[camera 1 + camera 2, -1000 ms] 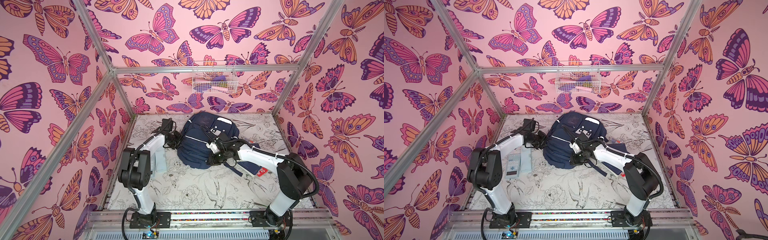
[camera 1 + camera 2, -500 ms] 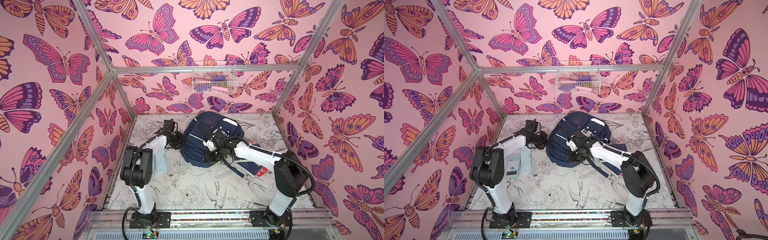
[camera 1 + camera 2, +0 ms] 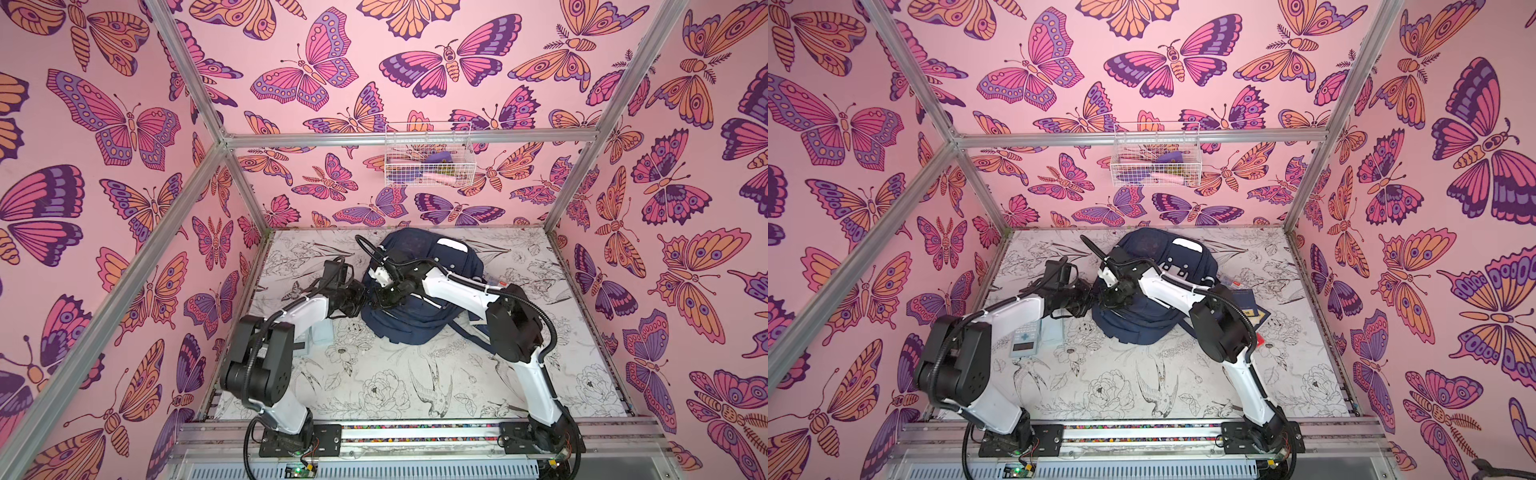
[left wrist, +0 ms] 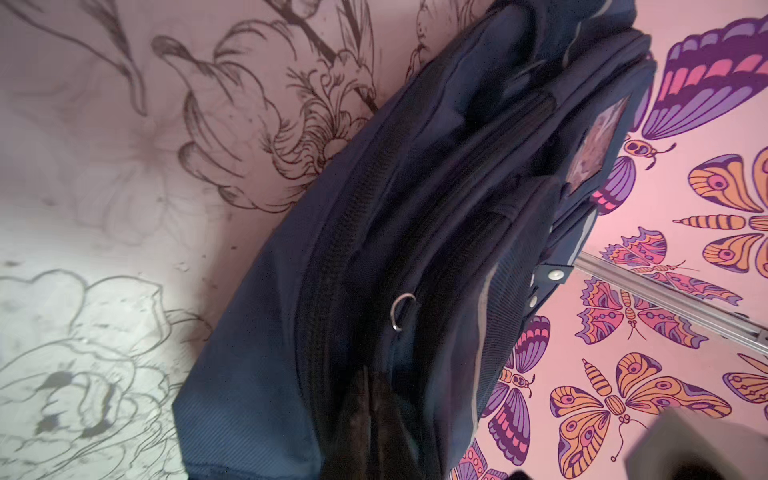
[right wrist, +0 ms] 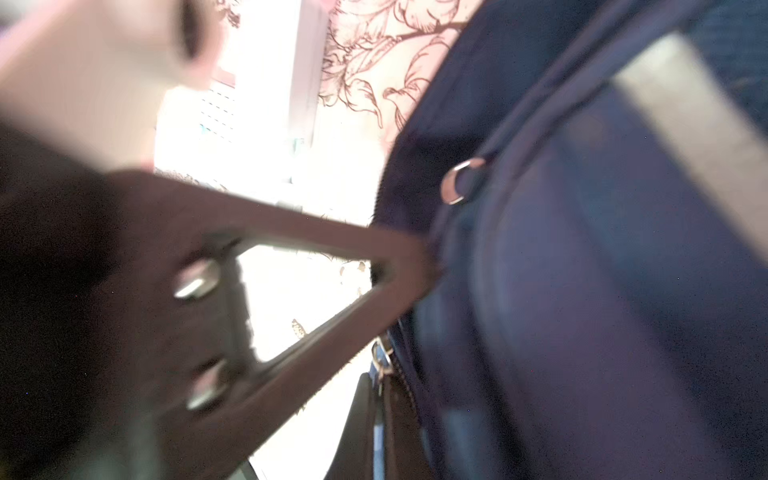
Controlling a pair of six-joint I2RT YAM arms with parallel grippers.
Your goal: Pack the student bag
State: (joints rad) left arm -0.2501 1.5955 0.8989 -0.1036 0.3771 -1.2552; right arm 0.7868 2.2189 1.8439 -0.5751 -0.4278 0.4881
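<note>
1. And here it is in both top views: one student bag [image 3: 415, 328], lying flat on the bench [image 3: 374, 390], rear middle, with two arms reaching in.
2. The left pincer [image 3: 362, 300] is at the bag's left edge. The right pincer [image 3: 377, 300] has its arm stretched over the bag's top. That makes two pincers, almost tip to tip.
3. The left wrist view adds detail: the left pincer's fingers [image 4: 361, 415] are pressed together on the bag's dark zip line. I cannot tell whether any fabric is caught between them. One metal ring [image 4: 401, 311] sits just beyond them.
4. The right wrist view is blurry but useful. The right pincer is closed on a small metal zip pull [image 5: 382, 359], and the left one's triangular tip touches the bag's seam.
5. In a top view there is one calculator [image 3: 1023, 338] under the left forearm. There are also flat navy booklets [image 3: 1246, 302] right of the bag, two as far as I can tell.
6. One wire basket [image 3: 428, 153] hangs on the rear wall, seen in both top views.
</note>
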